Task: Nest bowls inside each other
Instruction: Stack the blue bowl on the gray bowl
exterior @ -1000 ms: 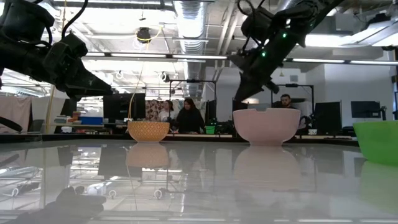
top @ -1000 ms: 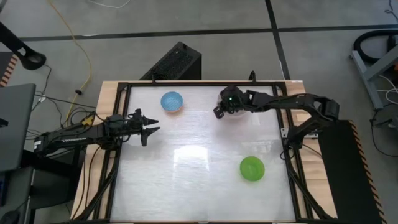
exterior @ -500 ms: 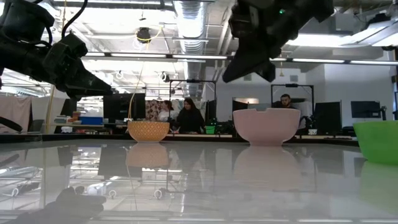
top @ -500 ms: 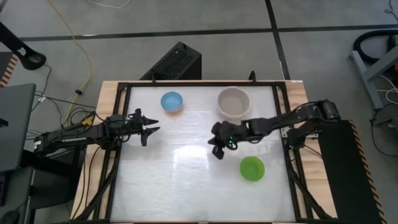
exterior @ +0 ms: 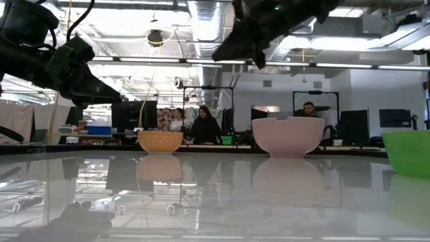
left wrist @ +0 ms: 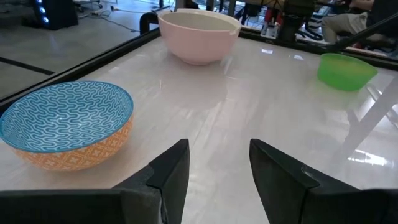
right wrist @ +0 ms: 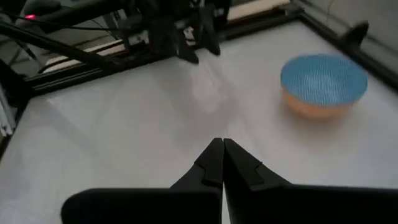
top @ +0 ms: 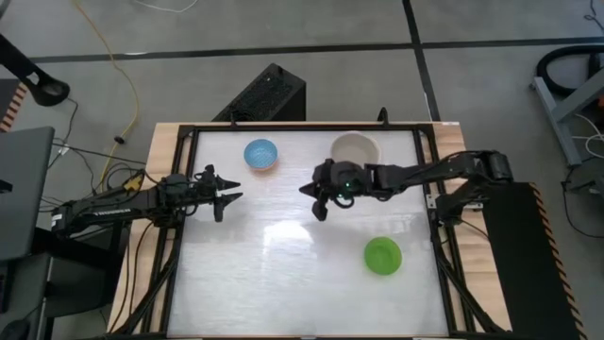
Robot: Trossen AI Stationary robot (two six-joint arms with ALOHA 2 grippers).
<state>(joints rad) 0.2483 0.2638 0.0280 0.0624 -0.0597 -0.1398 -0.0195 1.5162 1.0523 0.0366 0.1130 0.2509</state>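
Three bowls upright, none nested: blue patterned bowl (top: 261, 154) with orange outside, far left; pale pink bowl (top: 356, 148) far centre; green bowl (top: 382, 256) near right.

A glossy white rectangular worktop (top: 283, 274) sits in a black metal frame (top: 179, 246) with pale wooden edging (top: 160, 151). On the grey concrete floor beyond it, a black perforated box (top: 266, 94) stands just beside the frame, and a yellow cable (top: 121, 76) trails past. Across the room behind the worktop, three people (exterior: 201, 126) face dark computer monitors (exterior: 134, 115) under long ceiling light strips (exterior: 168, 61).
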